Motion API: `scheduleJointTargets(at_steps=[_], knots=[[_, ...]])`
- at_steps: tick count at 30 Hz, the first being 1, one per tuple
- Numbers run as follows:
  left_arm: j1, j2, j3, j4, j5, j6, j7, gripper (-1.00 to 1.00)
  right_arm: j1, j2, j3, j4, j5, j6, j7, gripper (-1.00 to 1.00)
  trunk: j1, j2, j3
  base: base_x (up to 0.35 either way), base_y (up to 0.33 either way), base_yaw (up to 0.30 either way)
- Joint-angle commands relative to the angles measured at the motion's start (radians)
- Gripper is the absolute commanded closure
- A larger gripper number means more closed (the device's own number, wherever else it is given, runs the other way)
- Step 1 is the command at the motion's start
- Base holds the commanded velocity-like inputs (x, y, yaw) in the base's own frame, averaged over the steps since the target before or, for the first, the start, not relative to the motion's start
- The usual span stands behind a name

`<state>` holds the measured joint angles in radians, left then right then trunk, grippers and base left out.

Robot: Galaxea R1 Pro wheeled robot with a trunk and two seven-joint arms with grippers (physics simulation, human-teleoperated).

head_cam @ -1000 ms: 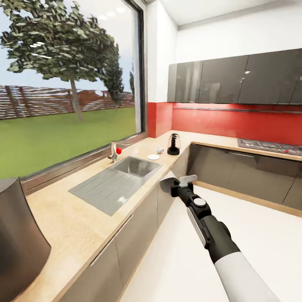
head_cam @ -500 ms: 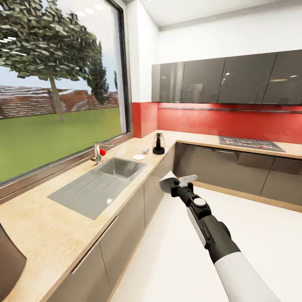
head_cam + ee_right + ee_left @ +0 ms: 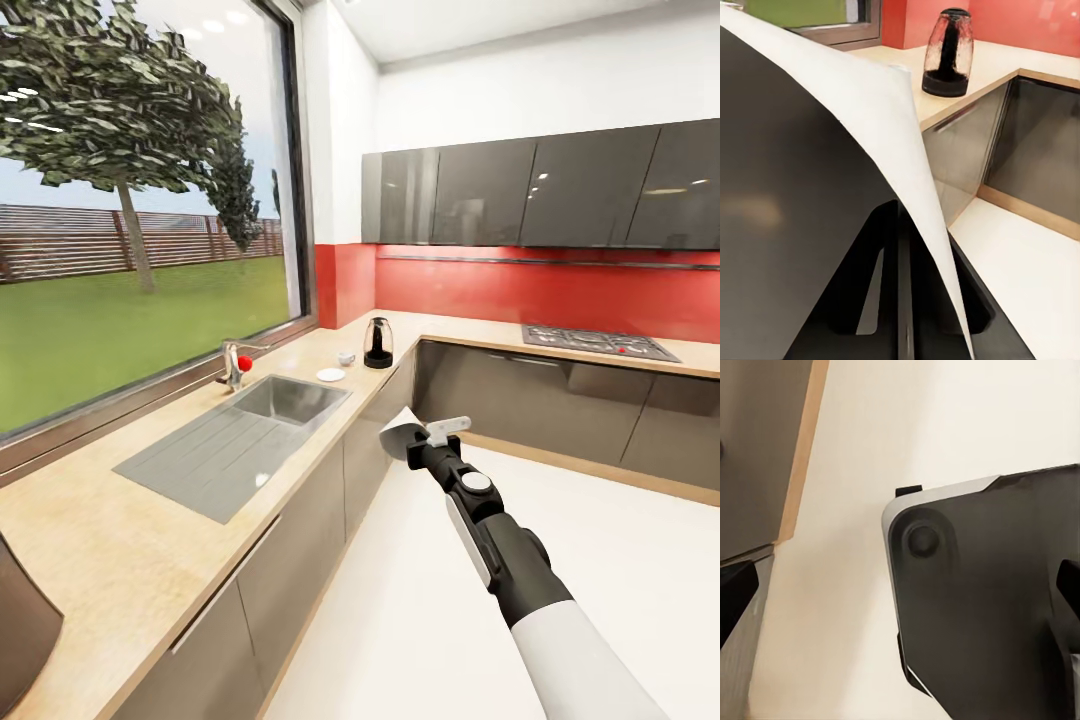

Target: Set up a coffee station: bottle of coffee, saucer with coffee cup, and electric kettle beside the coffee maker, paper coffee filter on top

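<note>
The kitchen countertop [image 3: 150, 540] runs from the lower left of the head view up to the middle, where it turns the corner and carries on to the right edge under a red wall and dark wall cupboards. A steel sink [image 3: 240, 435] is set into it left of centre, with a tap [image 3: 233, 365] behind it by the big window. At the very lower left edge a dark rounded shape, the coffee maker [image 3: 22, 630], stands on the worktop. The right arm reaches up from the lower right, and its gripper [image 3: 428, 436] is closed on the paper coffee filter [image 3: 403, 432], held over the white floor just off the cabinet fronts; the right wrist view shows the filter [image 3: 881, 127] clamped between the fingers. In the far corner of the worktop, just above centre, stands the electric kettle [image 3: 377, 343], and left of it lie the saucer [image 3: 330, 375] and the small coffee cup [image 3: 347, 358], set apart. The left wrist view shows a dark part of the robot over the floor; I cannot tell how that gripper stands.
</note>
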<state>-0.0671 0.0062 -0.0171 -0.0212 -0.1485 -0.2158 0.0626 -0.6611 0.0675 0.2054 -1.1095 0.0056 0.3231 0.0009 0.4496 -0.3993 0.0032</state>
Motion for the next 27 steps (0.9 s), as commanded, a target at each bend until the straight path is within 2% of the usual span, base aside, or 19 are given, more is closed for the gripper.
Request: scheduleJointTargets(at_steps=[1,8,16,27], knots=[[0.0,0.0,-0.001,0.001,-0.011,-0.004,0.006,-1.0,0.0,0.0,0.0,-0.001,-0.003,0.005,0.0,1.0,0.0,-0.001,0.0,0.0,0.0,0.0],[-0.004,-0.002,-0.002,-0.014,-0.011,-0.013,0.009,-1.0,0.0,0.0,0.001,-0.001,-0.003,0.005,0.001,1.0,0.0,-0.001,0.0,0.0,0.0,0.0],[-0.006,-0.006,-0.008,-0.177,-0.018,-0.013,0.004,-1.0,0.0,0.0,0.0,-0.001,-0.004,0.005,0.001,1.0,0.0,-0.001,0.0,0.02,-0.016,0.0],[-0.008,-0.007,-0.01,-0.216,-0.029,-0.017,0.0,-1.0,0.0,0.0,0.0,-0.001,-0.004,0.005,0.001,1.0,0.0,-0.001,0.0,0.225,-0.133,0.0]])
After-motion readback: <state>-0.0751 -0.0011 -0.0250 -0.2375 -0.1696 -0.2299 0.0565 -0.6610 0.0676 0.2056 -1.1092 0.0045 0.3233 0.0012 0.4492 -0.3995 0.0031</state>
